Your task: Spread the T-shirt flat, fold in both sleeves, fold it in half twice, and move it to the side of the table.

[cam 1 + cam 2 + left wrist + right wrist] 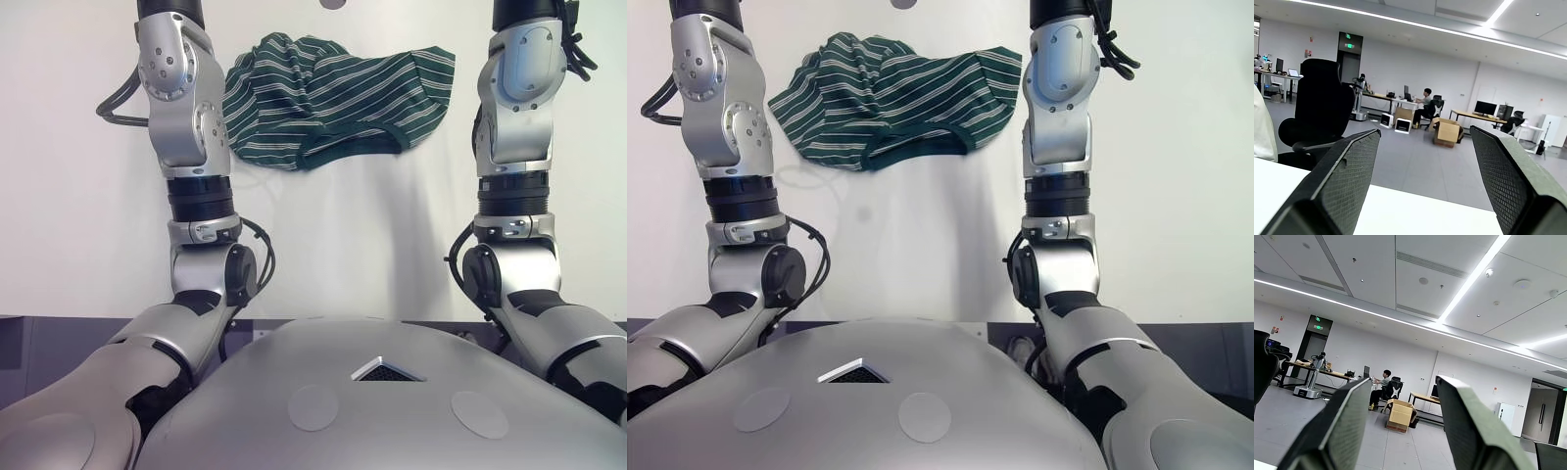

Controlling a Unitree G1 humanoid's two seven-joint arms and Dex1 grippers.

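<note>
A dark green T-shirt [333,98] with thin white stripes lies crumpled in a heap at the far middle of the white table [78,196]. My left arm [186,147] stretches forward along the shirt's left edge, and my right arm [519,117] along its right edge. In the left wrist view my left gripper [1422,147] is open, its two black textured fingers [1352,166] wide apart with nothing between them. My right gripper [1403,396] is open too and holds nothing; it points up and out into the room.
A black office chair [1322,112] stands just past the table's far edge [1425,215]. Bare white tabletop stretches to both sides of the shirt and between it and me. Desks and cardboard boxes [1447,132] stand far off in the room.
</note>
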